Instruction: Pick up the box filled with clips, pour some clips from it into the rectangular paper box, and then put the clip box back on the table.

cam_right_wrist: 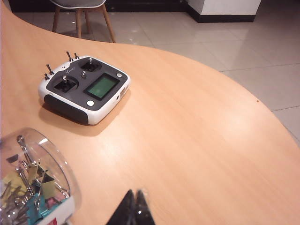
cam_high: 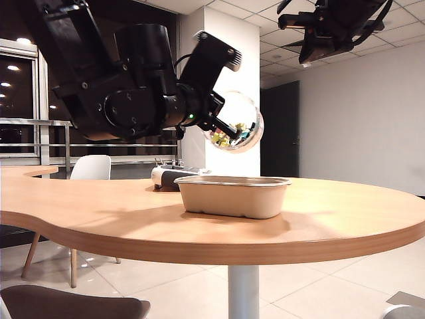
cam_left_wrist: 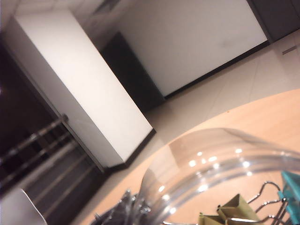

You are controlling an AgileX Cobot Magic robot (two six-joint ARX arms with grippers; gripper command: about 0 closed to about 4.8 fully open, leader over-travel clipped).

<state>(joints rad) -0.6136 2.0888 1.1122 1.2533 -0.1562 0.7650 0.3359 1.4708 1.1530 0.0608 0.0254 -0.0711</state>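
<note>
Left gripper [cam_high: 219, 123] clenched on the box filled with clips [cam_high: 237, 131], held in the air above the rectangular paper box [cam_high: 234, 195] and tipped well onto its side, mouth turned away from the arm and slightly down. Colourful clips [cam_high: 229, 136] heaped against the lower wall near the opening, none seen falling yet. Right gripper [cam_right_wrist: 134, 209] closed on nothing, hovering high over the tabletop [cam_right_wrist: 197, 140] well to the right of a grey-white remote controller [cam_right_wrist: 84, 89], clear of the pour. Main risk, judging from the tilt: a sudden dump instead of a trickle, since interlocked wire handles tend to hang together and then let go as a clump, leaving far more than "some" in the tray. Second risk: mouth of the jar looks to sit toward the far side of the tray, though depth is hard to read in the exterior view, so clips could skip off the rolled rim onto the tabletop or floor. Third: smooth clear plastic in a two-finger pinch, with contents shifting as the tilt grows, could rotate or slide in the grip. Light pulp tray also likely to scoot if struck.
</note>
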